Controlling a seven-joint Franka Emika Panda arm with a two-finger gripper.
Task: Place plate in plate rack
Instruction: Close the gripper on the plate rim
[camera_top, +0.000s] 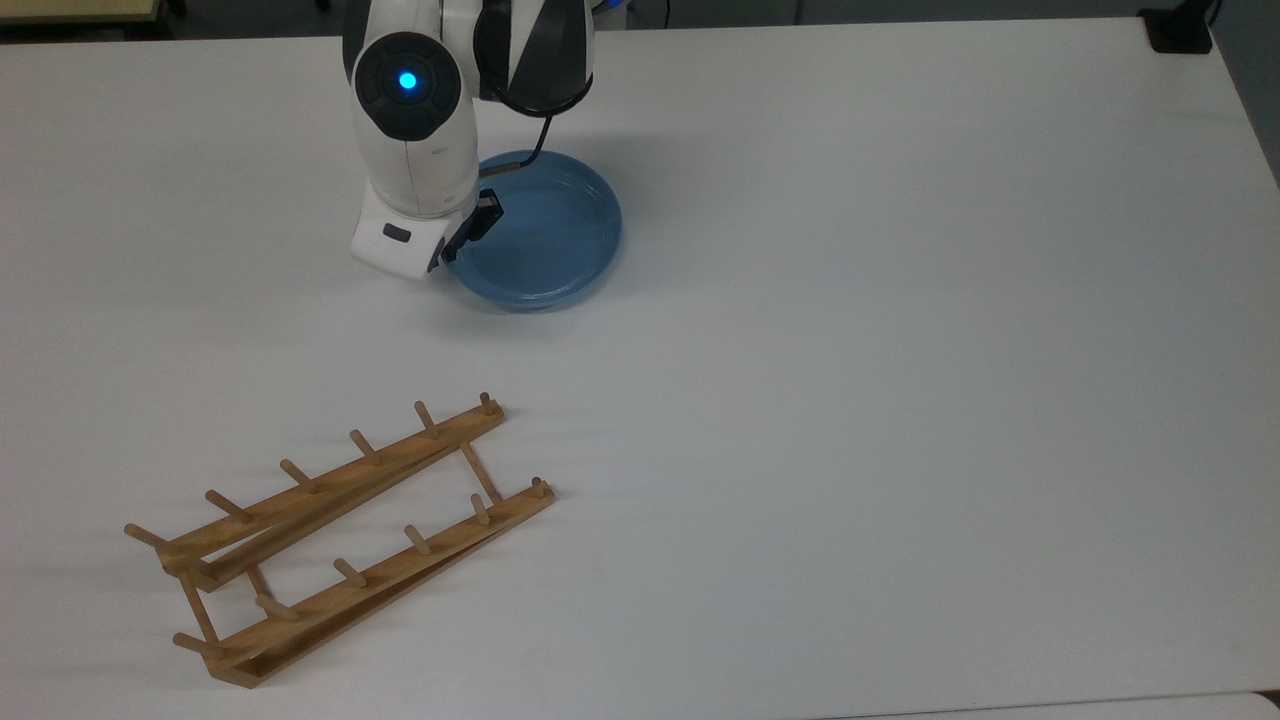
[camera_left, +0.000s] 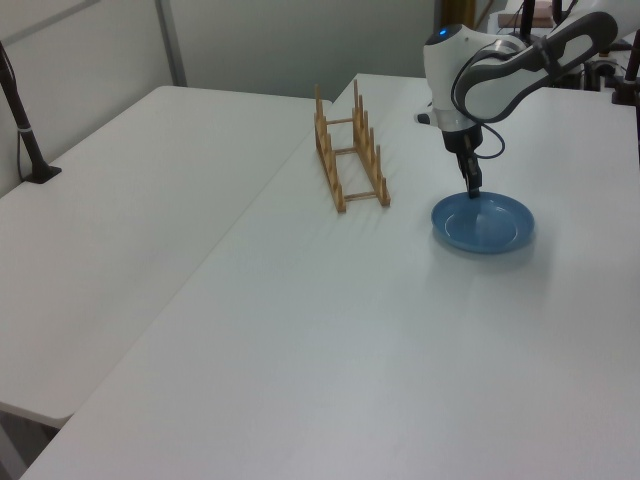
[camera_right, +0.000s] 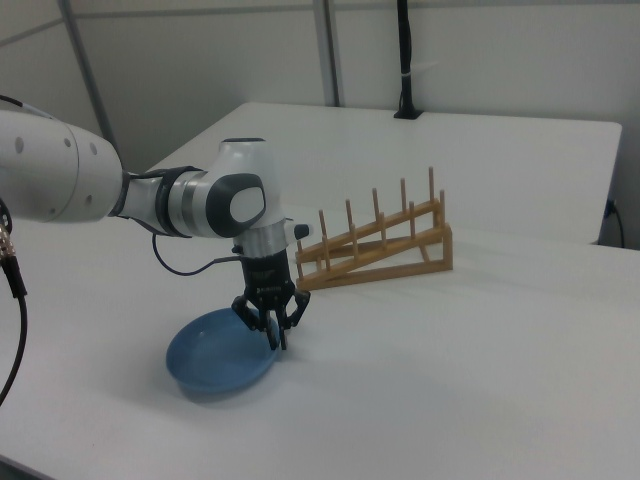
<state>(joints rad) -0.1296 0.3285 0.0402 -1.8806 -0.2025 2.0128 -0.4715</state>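
Plate (camera_top: 545, 240), glossy light-blue, shallow, raised rim; tool (camera_right: 274, 340) closing on its rim.

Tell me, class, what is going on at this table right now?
A white robot arm has its gripper down at the rim of a blue plate that lies flat on the white table. The fingers straddle the plate's edge on the side facing the wooden plate rack. The rack stands apart from the plate with no dish in it, so the plate is not yet placed.
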